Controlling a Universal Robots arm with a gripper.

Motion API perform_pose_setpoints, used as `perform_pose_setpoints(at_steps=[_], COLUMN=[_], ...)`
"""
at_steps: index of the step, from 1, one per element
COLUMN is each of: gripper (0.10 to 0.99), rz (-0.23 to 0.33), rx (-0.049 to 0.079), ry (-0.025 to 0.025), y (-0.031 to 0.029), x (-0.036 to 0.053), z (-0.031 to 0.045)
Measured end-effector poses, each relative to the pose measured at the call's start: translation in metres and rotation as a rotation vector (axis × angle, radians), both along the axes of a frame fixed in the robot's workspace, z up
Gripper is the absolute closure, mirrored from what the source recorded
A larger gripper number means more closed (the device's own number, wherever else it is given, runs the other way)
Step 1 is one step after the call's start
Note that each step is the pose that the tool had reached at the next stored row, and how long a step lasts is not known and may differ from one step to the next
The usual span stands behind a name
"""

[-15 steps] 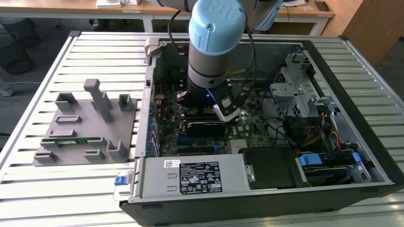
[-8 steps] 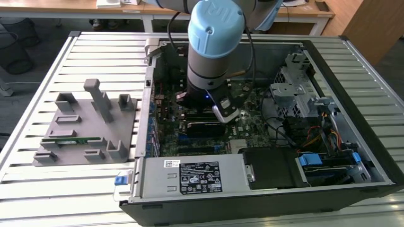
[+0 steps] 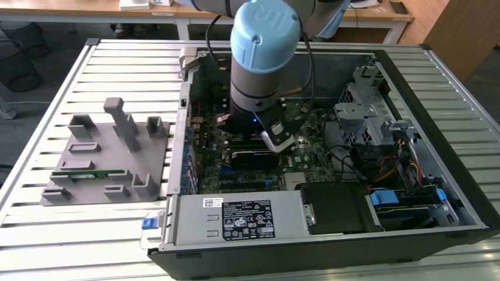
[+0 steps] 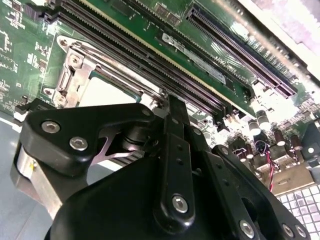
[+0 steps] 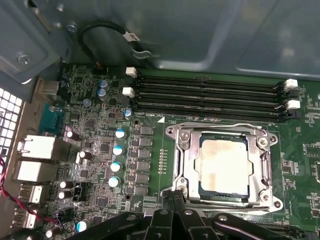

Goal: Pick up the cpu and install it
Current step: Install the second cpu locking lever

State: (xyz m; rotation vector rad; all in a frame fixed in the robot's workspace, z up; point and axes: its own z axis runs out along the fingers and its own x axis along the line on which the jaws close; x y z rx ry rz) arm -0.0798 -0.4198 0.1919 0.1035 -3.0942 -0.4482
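cpu: the cpu [image 5: 223,167] sits flat inside the metal socket frame [image 5: 182,165] on the motherboard [image 5: 150,150], silvery top facing up with some pale residue on it. In the second wrist view a pale corner of it [image 4: 107,92] peeks out past the black linkage.

pincer: the pincer [image 5: 172,200] hangs right over the socket's near edge, roughly 6 o'clock from the chip in the first wrist view. Its jaws are together. Nothing obviously clamped in it.

arm: in the exterior view the arm [image 3: 264,55] drops straight down into the open pc case [image 3: 461,193], tool end over the middle of the board.

neighbours: memory slots [image 5: 210,97] run just beyond the socket at about 12 o'clock from the chip, a row of capacitors [image 5: 117,157] at 9 o'clock.

desk: the case lies on a slatted desk [image 3: 47,105], with a grey fixture tray [image 3: 105,161] at 9 o'clock from it.

progress guess: chip looks seated, so the placing part seems basically done.

what could go wrong: if the chip isn't fully square in the socket, any downward push could bend contacts. A sideways drift could clip the frame or the slot latches, since everything's packed tight.
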Motion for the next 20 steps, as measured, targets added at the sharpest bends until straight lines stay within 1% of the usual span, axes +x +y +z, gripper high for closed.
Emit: perform_pose_setpoints(at_steps=[16,20], gripper=[0.980,0.980], rz=[0.000,0.000], rx=[0.012,0.012], ry=[0.0001,0.0000], y=[0.0000,0.0000], x=[-0.0033,-0.0039], z=[-0.0027,-0.0027])
